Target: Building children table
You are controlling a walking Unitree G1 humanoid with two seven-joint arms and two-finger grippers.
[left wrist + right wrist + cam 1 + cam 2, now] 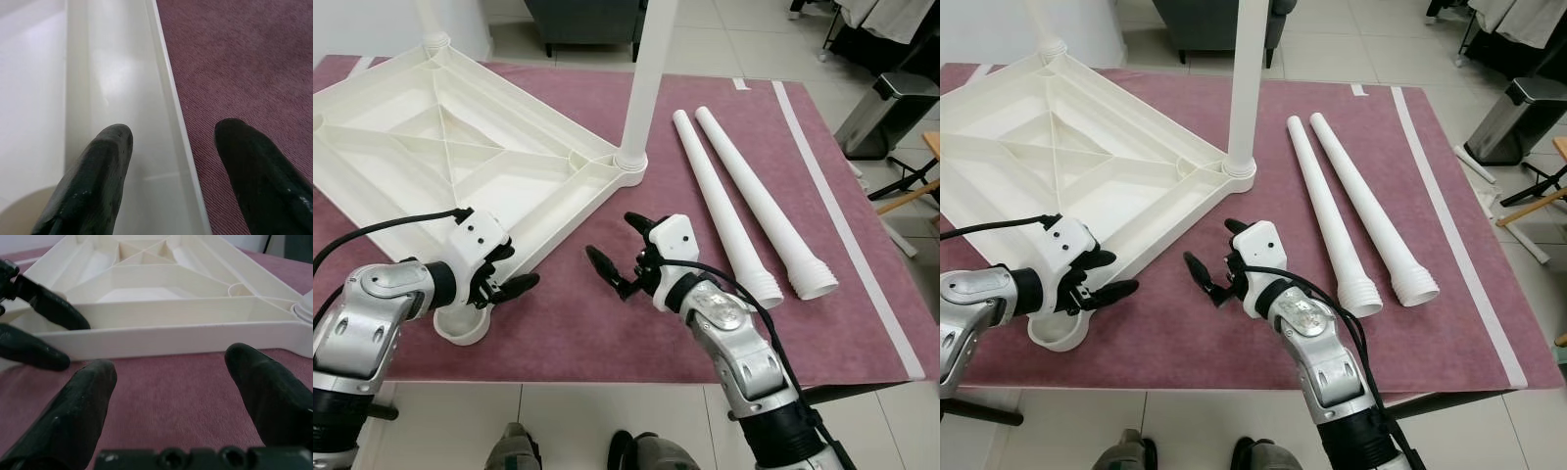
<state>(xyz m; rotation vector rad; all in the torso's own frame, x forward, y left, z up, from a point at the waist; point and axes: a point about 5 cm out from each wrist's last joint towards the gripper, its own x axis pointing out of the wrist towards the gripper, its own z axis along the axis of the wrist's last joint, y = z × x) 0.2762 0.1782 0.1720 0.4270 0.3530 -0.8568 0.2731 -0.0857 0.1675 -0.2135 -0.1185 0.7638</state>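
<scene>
A white plastic table top (431, 157) lies upside down on a maroon mat (607, 323). One white leg (641, 78) stands in its right corner, and another stands at the far corner (435, 39). The near corner socket (462, 328) has no leg in it. Two loose legs (720, 196) (759, 191) lie side by side on the mat to the right. My left gripper (519, 269) is open beside the near socket, its fingers (93, 181) straddling the table's rim (166, 122). My right gripper (612, 237) is open low over the mat, facing the table's edge (171, 338) and holding nothing.
The mat's front edge runs just before my feet (514, 450) on the tiled floor. A white tape strip (832, 196) runs along the mat's right side. A steel bin (891, 113) stands at far right, and dark furniture (587, 20) stands behind the mat.
</scene>
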